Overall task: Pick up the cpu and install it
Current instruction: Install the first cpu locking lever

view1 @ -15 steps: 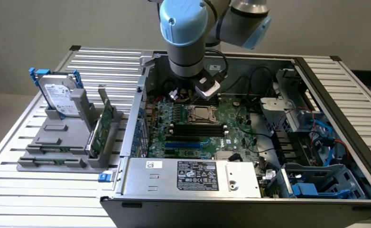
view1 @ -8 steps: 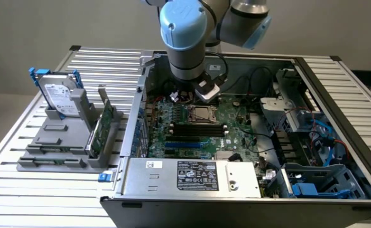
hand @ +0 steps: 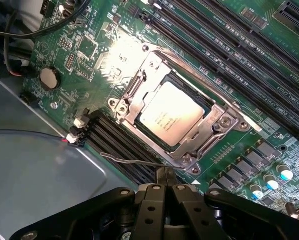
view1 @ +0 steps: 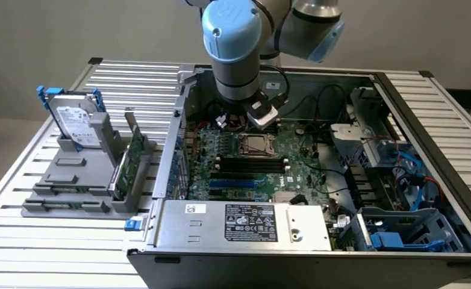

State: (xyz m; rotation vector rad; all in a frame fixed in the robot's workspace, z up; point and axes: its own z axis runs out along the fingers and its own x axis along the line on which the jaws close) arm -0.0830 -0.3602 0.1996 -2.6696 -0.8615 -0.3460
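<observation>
my gripper (hand: 165,181) sits with its black fingers pressed together and nothing between them, hanging just off one corner of the socket (hand: 182,112). the cpu (hand: 172,114) lies flat inside that socket, a pale silvery square with small dark print, apart from my fingertips. around it runs a bright steel frame with screws at its corners and a thin lever along one side. long black memory slots (hand: 224,55) line the socket on the far side from my fingers, and another bank of them sits right beside the gripper, so room there is tight. the green board (hand: 89,55) beyond the socket is busy with small parts and a round coin battery (hand: 50,78).

from the exterior view, the arm (view1: 237,51) reaches down into the open case (view1: 428,120), just behind the socket, with the case's grey metal walls close on all sides. outside the case, towards the exterior view's left, a hard drive (view1: 76,123) stands upright in a grey holder (view1: 67,180) on the slatted table (view1: 26,253).
</observation>
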